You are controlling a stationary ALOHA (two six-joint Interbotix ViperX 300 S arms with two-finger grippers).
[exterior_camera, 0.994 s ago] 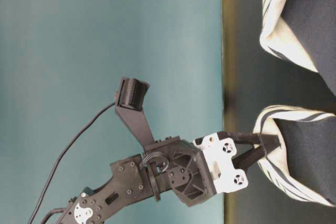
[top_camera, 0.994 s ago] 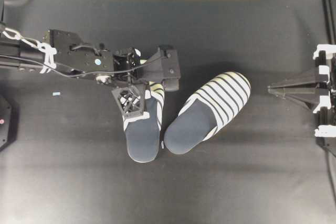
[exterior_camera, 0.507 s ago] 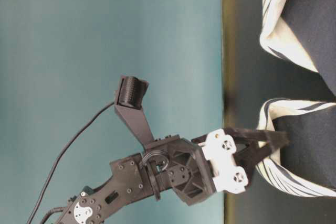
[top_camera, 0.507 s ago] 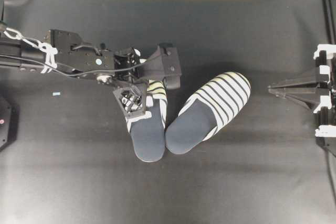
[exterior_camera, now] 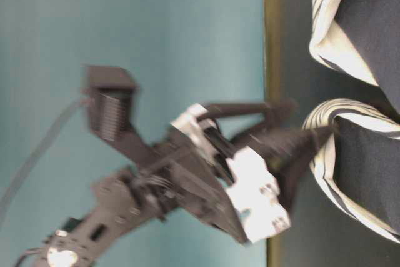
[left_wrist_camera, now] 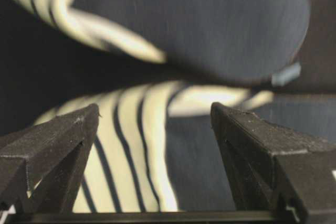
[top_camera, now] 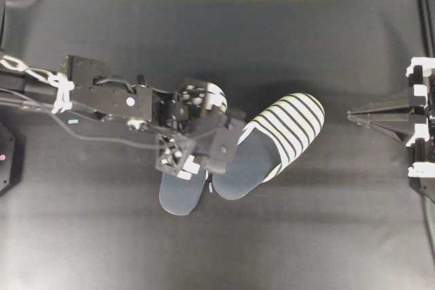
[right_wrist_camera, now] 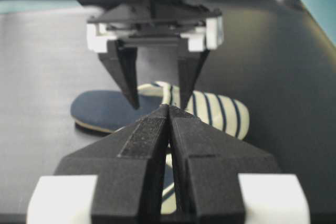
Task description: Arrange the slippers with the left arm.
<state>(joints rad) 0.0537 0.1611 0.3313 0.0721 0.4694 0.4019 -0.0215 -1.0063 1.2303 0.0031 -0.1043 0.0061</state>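
Slippers (top_camera: 268, 146) with navy insoles and white, black and pale-yellow striped toes lie side by side on the black mat (top_camera: 306, 236), right under our left gripper (top_camera: 197, 154), whose fingers stand wide apart, holding nothing. It covers most of one slipper; the table-level view is blurred.

No text, label, brand, number or sign can be read in any of the views, neither on the slippers (top_camera: 268, 144), nor on the left arm (top_camera: 109, 96), nor on the table (top_camera: 306, 236).
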